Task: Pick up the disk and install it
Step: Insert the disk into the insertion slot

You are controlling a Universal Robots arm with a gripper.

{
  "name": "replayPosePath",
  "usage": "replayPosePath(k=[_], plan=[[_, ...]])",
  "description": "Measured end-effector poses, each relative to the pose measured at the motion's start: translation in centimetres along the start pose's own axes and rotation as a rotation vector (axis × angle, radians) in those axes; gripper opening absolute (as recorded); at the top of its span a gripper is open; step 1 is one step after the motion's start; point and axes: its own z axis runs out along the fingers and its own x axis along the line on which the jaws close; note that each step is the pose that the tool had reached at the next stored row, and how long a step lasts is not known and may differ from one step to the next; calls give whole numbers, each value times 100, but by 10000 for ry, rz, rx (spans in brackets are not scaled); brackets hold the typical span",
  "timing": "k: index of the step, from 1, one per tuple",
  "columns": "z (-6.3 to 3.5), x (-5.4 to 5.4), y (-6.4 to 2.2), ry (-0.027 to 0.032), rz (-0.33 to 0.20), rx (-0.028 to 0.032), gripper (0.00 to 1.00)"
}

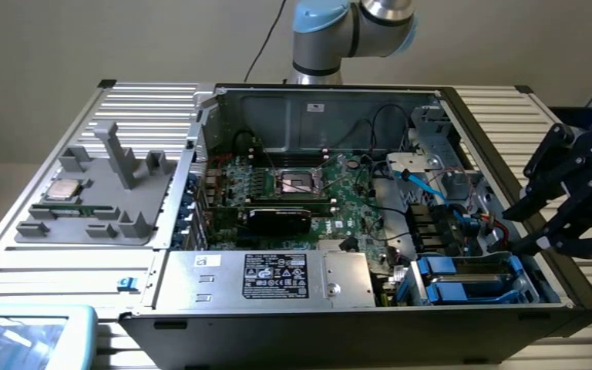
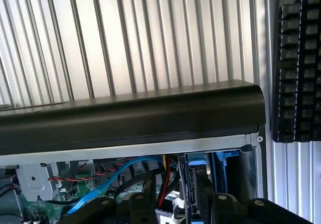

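Claw [image 1: 555, 235] open, empty, over case [image 1: 307, 324] wall on exterior view's right, disk [image 1: 471, 270] in blue rails seated in case's corner bay just below claw

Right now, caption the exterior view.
Open gripper hovers at the edge of the computer case on the exterior view's right, near the blue drive bay.

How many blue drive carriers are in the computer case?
2, both in the corner bay on the exterior view's right, by the gripper: one carrier, another nearer the camera. More may be hidden underneath.
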Motion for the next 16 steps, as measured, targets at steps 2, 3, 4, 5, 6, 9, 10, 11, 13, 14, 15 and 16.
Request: replayPosePath(k=[2,3,4,5,6,9,10,11,13,14,15,16], plan=[[14,-1,1,70,187,-12,45],[21,-2,1,104,287,-20,45],[28,-4,1,132,377,-28,45],[39,-5,1,157,462,-35,45],[51,-6,1,174,541,-42,45],[91,-5,-4,213,755,-64,45],[104,-5,-7,225,809,-68,45],[115,-4,-12,234,857,-73,45],[134,-1,-22,249,941,-81,45],[143,1,-27,255,976,-83,45],[154,3,-32,262,1011,-82,45],[163,5,-35,266,1045,-81,45]])
